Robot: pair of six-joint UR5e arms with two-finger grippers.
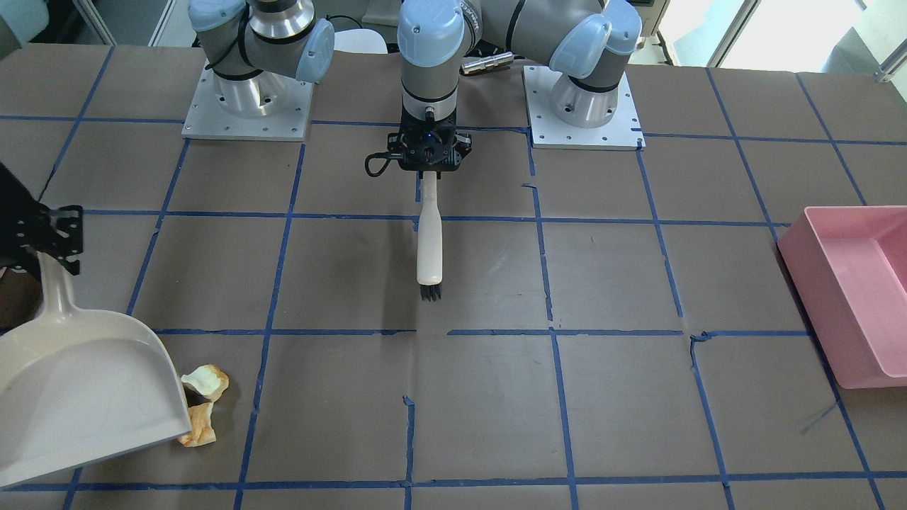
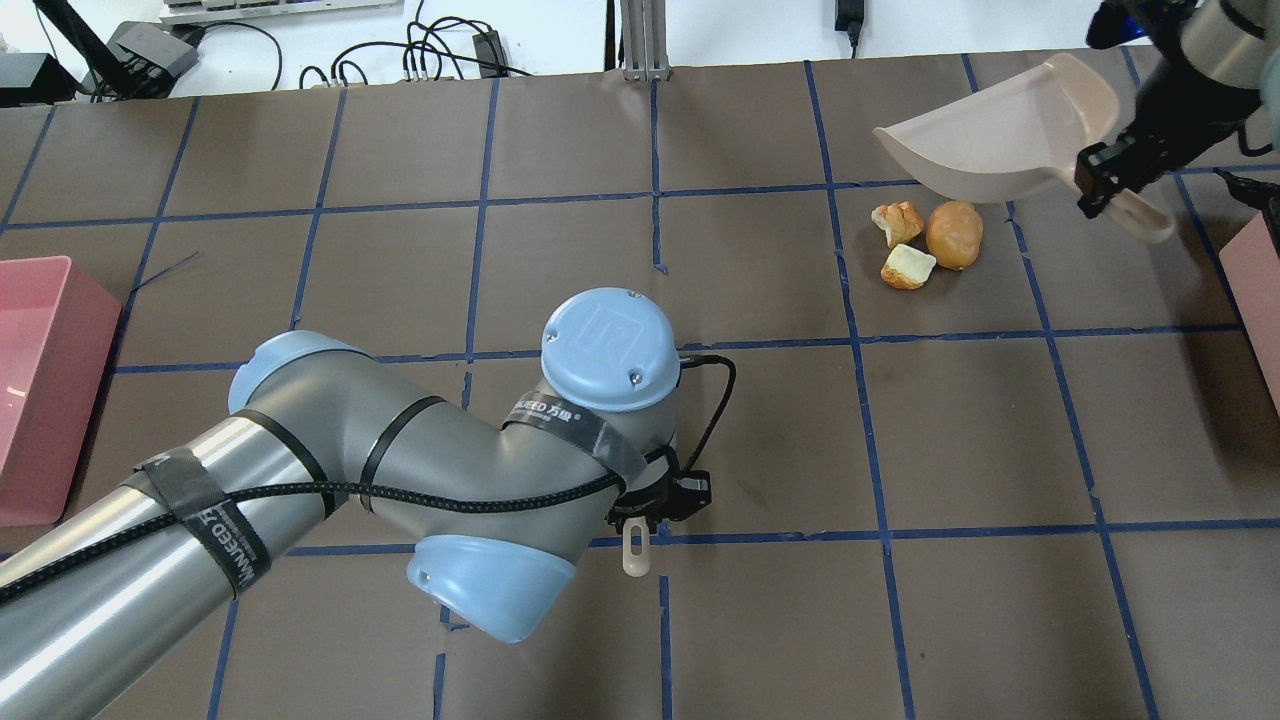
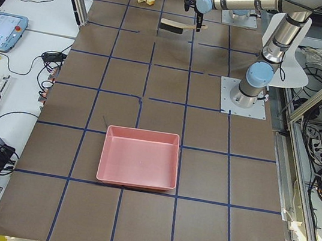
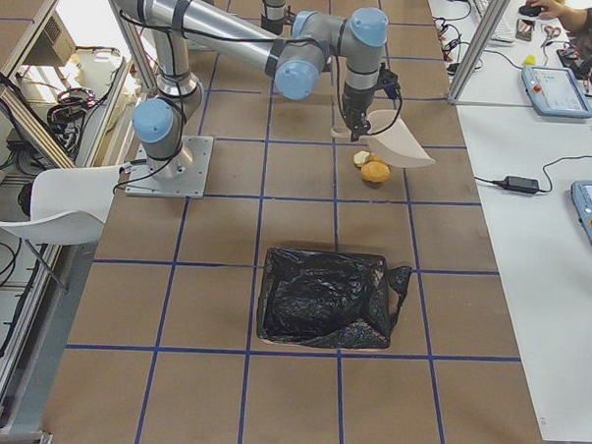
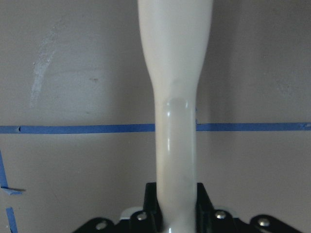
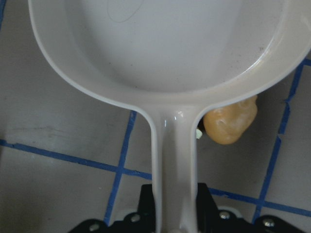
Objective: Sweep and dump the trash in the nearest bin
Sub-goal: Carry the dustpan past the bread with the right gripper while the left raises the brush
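The trash lies together on the brown table: a tan potato-shaped lump (image 2: 954, 234) and two torn orange-tan chunks (image 2: 898, 222) (image 2: 908, 267). My right gripper (image 2: 1110, 175) is shut on the handle of a beige dustpan (image 2: 1000, 130), whose mouth is just beyond the trash. In the right wrist view the lump (image 6: 231, 121) peeks out beside the pan handle. My left gripper (image 1: 428, 170) is shut on a white-handled brush (image 1: 429, 241) with black bristles, at the table's middle, far from the trash. The nearest bin shows only as a pale salmon slanted edge (image 2: 1262, 290) at the right.
A rose-pink tub (image 1: 850, 297) stands at the table's end on my left side. In the exterior right view a container covered with a black bag (image 4: 327, 297) sits on the table near the trash. Blue tape lines grid the table.
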